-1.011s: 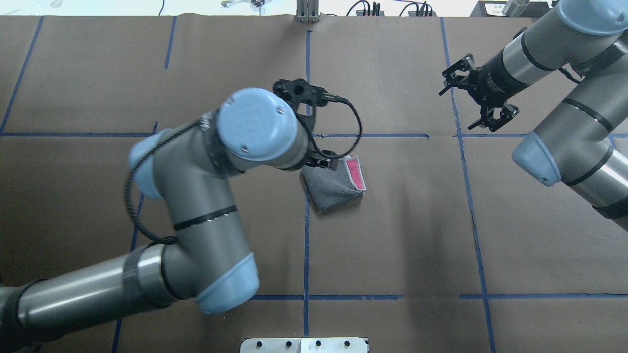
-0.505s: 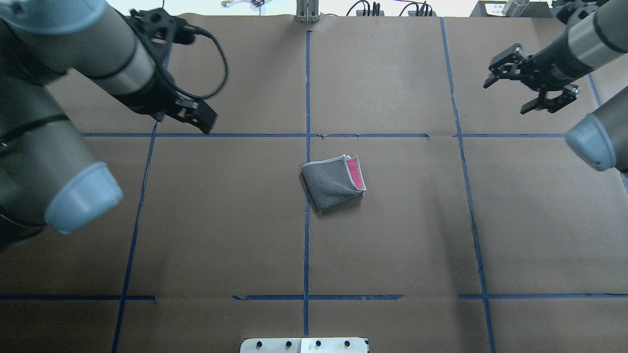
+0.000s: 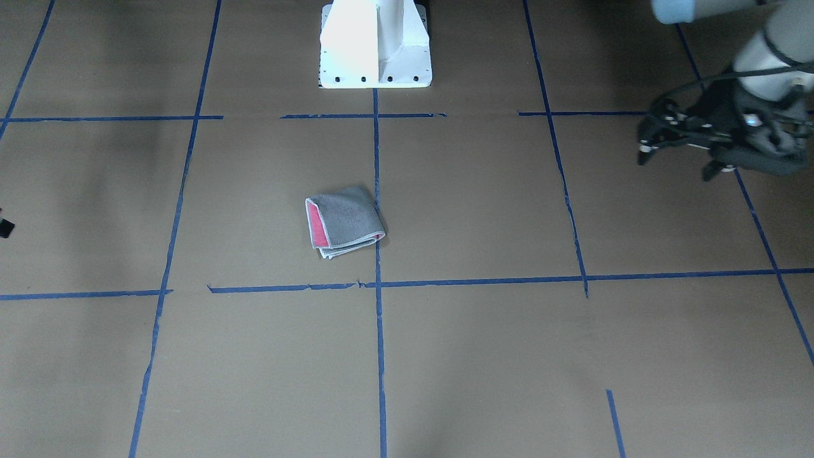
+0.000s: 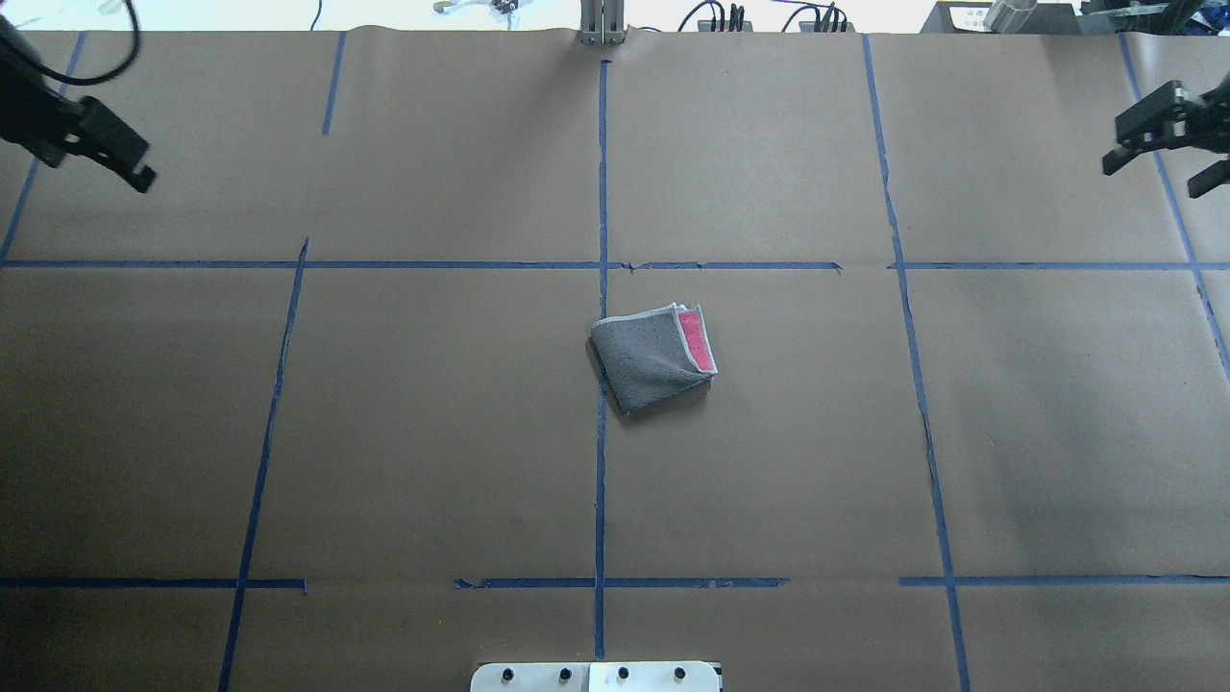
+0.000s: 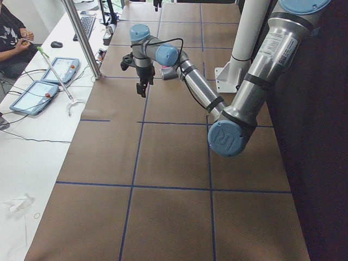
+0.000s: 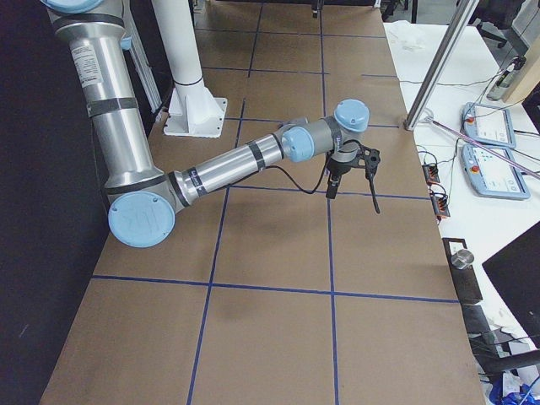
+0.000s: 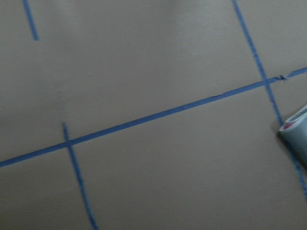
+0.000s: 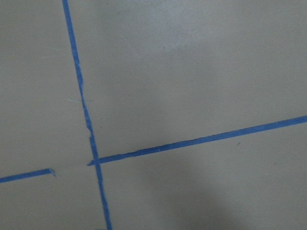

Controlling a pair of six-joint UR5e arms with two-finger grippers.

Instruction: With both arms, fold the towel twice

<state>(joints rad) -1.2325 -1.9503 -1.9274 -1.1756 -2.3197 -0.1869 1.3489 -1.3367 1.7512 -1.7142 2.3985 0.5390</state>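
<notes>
I have drawn back far to either side: right gripper (image 4: pixel 1150 182) jaws apart, left gripper (image 3: pixel 675 166) seemingly apart too. The towel (image 4: pixel 653 360) lies free, folded twice; I judge the task finished.

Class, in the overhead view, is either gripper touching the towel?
No: the towel lies alone mid-table, while the left gripper and right gripper hang at the far corners, well apart from it.

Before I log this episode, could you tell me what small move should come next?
Probably retreat and stop: the towel lies folded to a quarter, and the left gripper and right gripper hang open, far from it.
</notes>
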